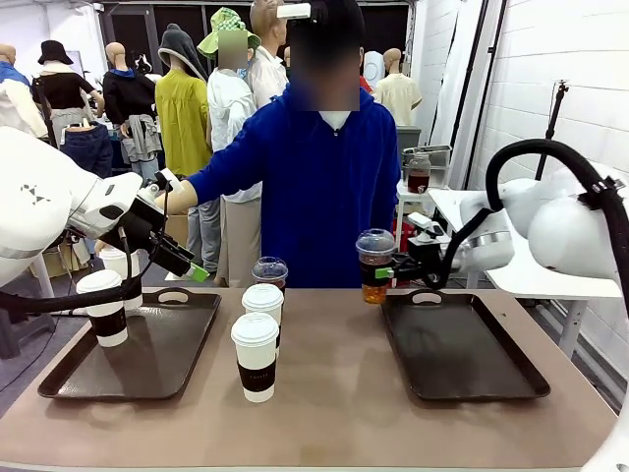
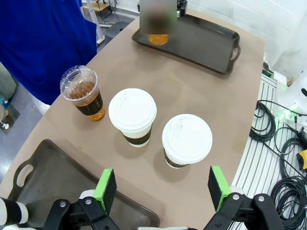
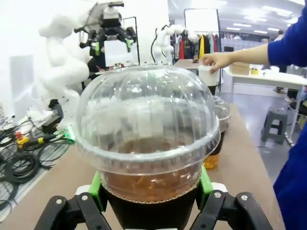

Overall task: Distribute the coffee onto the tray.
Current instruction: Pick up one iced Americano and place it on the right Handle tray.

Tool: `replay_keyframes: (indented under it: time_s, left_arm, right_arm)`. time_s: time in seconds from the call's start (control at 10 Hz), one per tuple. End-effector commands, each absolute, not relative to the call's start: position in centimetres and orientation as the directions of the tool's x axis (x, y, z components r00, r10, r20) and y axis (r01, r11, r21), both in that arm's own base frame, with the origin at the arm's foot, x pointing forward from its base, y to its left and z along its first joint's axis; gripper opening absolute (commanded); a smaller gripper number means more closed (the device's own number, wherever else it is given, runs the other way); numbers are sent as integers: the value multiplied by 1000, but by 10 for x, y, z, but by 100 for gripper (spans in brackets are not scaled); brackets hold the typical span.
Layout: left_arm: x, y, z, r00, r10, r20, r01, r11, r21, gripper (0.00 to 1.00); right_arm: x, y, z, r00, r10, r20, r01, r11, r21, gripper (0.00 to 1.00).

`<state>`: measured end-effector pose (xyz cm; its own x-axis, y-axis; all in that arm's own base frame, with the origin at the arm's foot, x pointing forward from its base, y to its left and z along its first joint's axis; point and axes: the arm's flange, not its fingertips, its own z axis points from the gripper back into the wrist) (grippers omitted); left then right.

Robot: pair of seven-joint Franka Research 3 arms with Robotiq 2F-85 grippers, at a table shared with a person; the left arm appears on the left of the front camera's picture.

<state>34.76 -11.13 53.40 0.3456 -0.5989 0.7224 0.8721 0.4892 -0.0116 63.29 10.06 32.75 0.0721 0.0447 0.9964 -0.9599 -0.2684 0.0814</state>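
My right gripper (image 1: pixel 377 274) is shut on a clear dome-lidded cup of dark drink (image 1: pixel 374 248), held just above the far left corner of the right tray (image 1: pixel 496 379). The right wrist view has that cup (image 3: pixel 148 139) between the green pads (image 3: pixel 97 184). Open and empty, my left gripper (image 2: pixel 162 186) hovers over the left tray's (image 1: pixel 157 369) inner edge, above two white lidded cups (image 2: pixel 133 115) (image 2: pixel 186 139) and a second clear cup (image 2: pixel 84 93) at mid-table. One white cup (image 1: pixel 103 305) stands on the left tray. Another white cup (image 3: pixel 208 76) sits under the person's hand (image 3: pixel 218 60).
The person in a blue top (image 1: pixel 314 187) stands at the far side, one arm stretched toward the left tray. Cables (image 2: pixel 283 148) lie on a ribbed metal surface beside the table's near edge. Bare table (image 1: pixel 334 413) lies in front of the trays.
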Motion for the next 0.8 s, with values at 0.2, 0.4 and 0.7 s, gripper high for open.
replay_keyframes:
  time_s: [0.2,0.4,0.7]
  left_arm:
    - [349,-110,533,338,-592,732,879,475,-22,100]
    - [349,-110,533,338,-592,732,879,475,-22,100]
    - [349,-110,533,338,-592,732,879,475,-22,100]
  right_arm:
    - [574,69,337,68,47,997,-960,-268,78,83]
    - [549,57,329,65,50,997,-964,-257,76,83]
    - [522,43,317,76,81,994,-977,-194,90,83]
